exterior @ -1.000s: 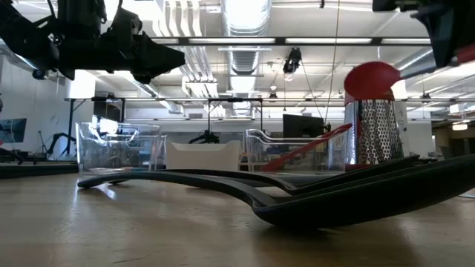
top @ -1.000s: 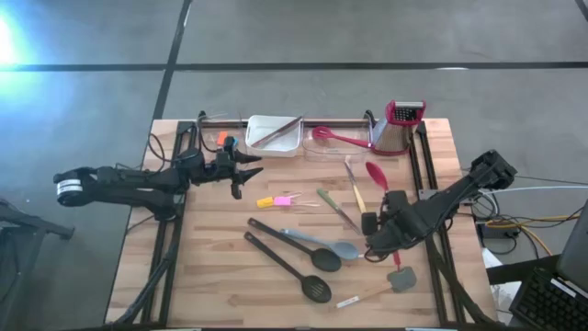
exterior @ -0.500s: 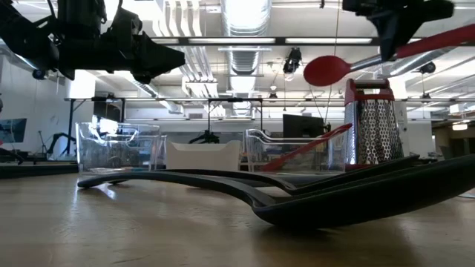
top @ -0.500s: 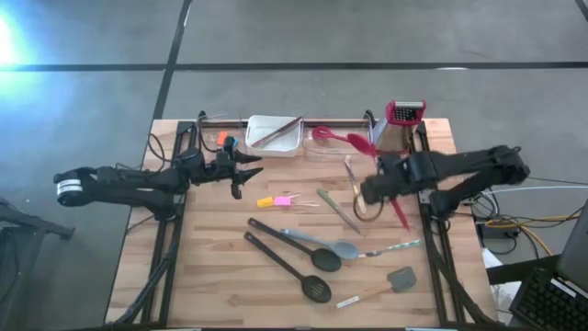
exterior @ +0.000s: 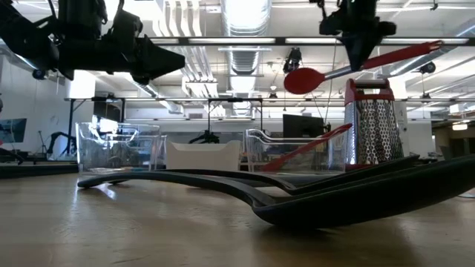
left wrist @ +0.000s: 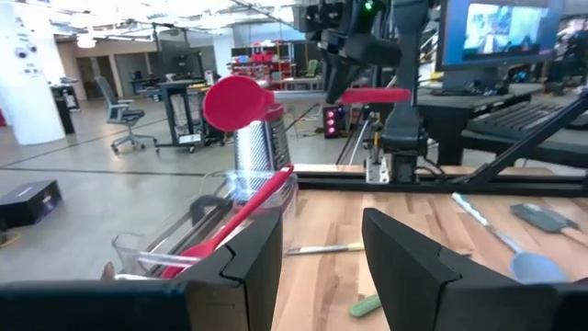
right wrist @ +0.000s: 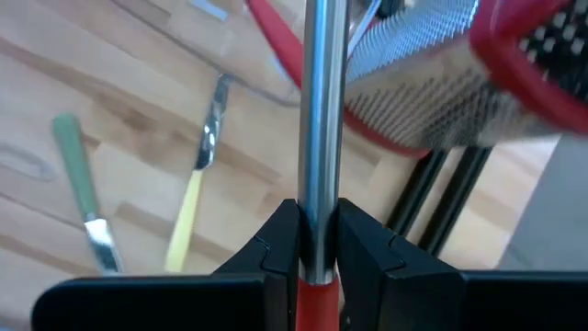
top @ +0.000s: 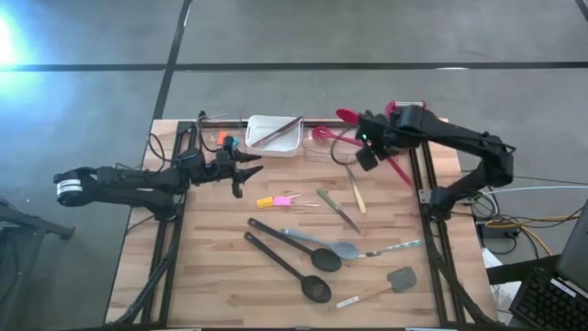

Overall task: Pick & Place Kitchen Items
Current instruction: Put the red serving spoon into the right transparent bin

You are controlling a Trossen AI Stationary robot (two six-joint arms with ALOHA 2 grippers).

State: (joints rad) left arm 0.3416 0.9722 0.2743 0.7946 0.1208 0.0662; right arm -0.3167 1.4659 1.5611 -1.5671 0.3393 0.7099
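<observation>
Overhead, the right gripper (top: 367,147) is clenched on a red spoon (top: 372,142), carried in the air just beside the box grater (top: 411,112) at the table's far edge; the spoon's round bowl points toward the white tray (top: 273,134). The left gripper (top: 246,171) hangs with spread fingers, holding nothing, near the tray. On the plank-textured wooden table (top: 220,267) lie two black long-handled spoons (top: 292,246), one slotted, a grey spoon (top: 323,243), a small grey spatula (top: 397,278), a green-handled knife (top: 336,210) and a yellow-handled one (top: 356,191).

At table height, the red spoon (exterior: 356,65) slants in mid-air above a clear bin (exterior: 282,152), its glossy bowl lower than its handle, beside the perforated metal grater (exterior: 377,126) with its red top.

From the left wrist, that arm's two dark fingers (left wrist: 409,257) stand well apart; beyond them the red spoon (left wrist: 241,101) hovers before the grater.

From the right wrist, the dark fingers (right wrist: 276,248) pinch the spoon's smooth metal shaft (right wrist: 322,129) just above its red grip; the grater's mesh face (right wrist: 441,83) lies alongside.
</observation>
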